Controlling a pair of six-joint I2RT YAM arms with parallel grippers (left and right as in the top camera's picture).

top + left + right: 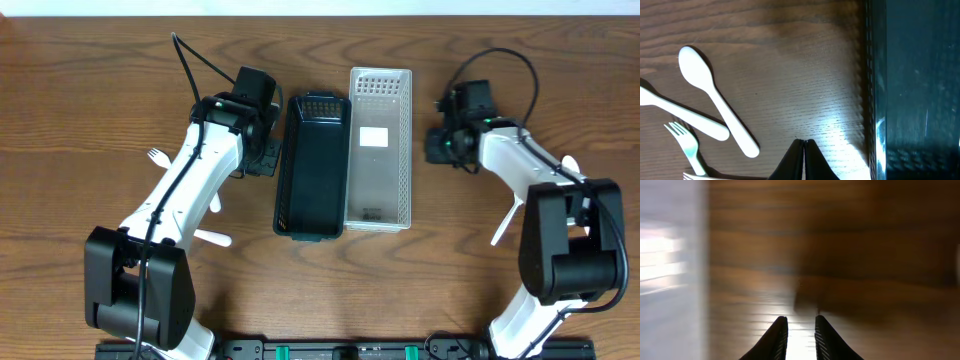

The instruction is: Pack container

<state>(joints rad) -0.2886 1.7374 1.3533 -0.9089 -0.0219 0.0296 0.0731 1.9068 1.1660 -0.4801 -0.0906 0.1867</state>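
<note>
A white fork (156, 156) lies at the left of the worktop (90, 60), and a white utensil (213, 237) lies nearer, beside the left arm. In the left wrist view a white spoon (715, 107) lies beside a second white handle (687, 115) on the bare wood. The left hand (803, 144) has its fingertips pressed together, gripping nothing, and hangs just left of the black container (313, 165). That long slotted basket stands mid-worktop, with the white container (379, 150) touching its right side; I cannot tell whether either holds anything. The right hand (801, 326) sits just right of the white container in a blurred view, its fingers a little apart with nothing between them. Further right lie a white stick-like utensil (505, 222) and another white piece (570, 164) partly hidden by the right arm.
</note>
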